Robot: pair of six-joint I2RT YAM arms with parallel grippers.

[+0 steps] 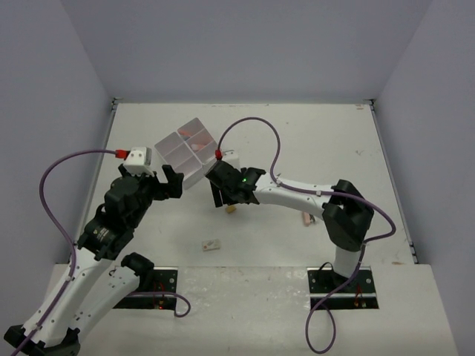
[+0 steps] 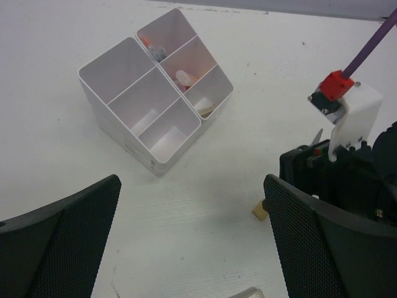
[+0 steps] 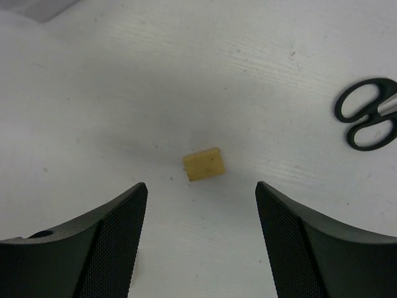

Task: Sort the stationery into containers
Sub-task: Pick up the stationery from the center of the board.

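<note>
The beige eraser [image 3: 204, 164] lies flat on the table [image 1: 297, 133], a little in front of the block of white bins [image 2: 124, 133] and not touching it. In the right wrist view its long axis goes nearly from left to right, with the right end slightly higher. The right gripper [image 3: 200, 192] hangs directly over it. Its jaws are open wider than the eraser, one on each side, and they hold nothing. The black scissors [image 3: 366, 115] lie apart at the right, with the handle loops pointing toward the eraser. The left gripper [image 2: 192, 183] faces the bins with jaws fully open and empty. Some orange items lie in the far compartments. A white eraser [image 1: 212, 244] lies nearer to the arm bases.
</note>
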